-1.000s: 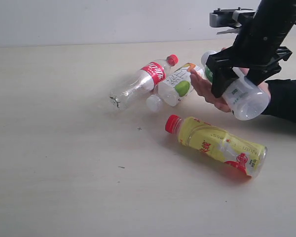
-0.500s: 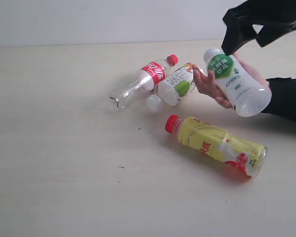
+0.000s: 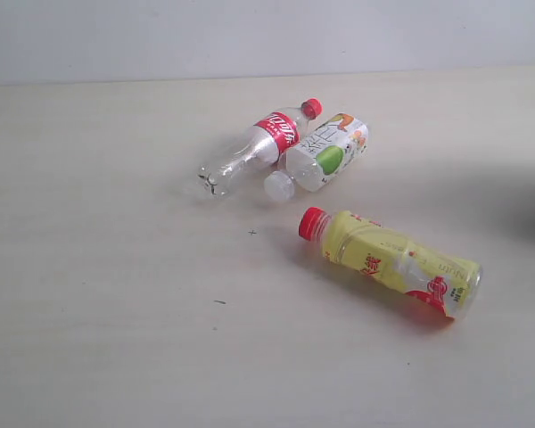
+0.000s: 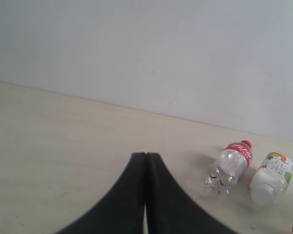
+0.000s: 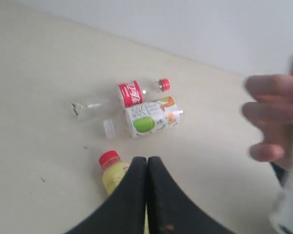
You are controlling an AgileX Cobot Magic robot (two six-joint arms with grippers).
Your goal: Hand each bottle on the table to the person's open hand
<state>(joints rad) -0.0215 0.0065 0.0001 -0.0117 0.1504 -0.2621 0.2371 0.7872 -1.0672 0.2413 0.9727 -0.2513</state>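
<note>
Looking at the bench (image 3: pixel 89 267): three bottles lie on it. The red-label bottle (image 3: pixel 259 145) and fruit-label bottle (image 3: pixel 328 152) touch around 12 o'clock in the exterior view; the yellow bottle (image 3: pixel 392 264) sits at 4 o'clock. Both the left gripper (image 4: pixel 146 158) and right gripper (image 5: pixel 147 161) are pinched closed, empty. Guessing the clear ones are light, squashy and rolly, so grab mid-body across the label.

Your exterior camera looks down at a slant over the pale beige matte table (image 3: pixel 116 339) toward the wall (image 3: pixel 250 36). Your left wrist camera sits low, looking almost level past the left gripper (image 4: pixel 146 155); the right wrist camera looks down at a slant past the right gripper (image 5: pixel 147 158). All three share the clear red-labelled plastic bottle (image 3: pixel 254 147) and the clear bottle with a white fruit label (image 3: pixel 325 153)
</note>
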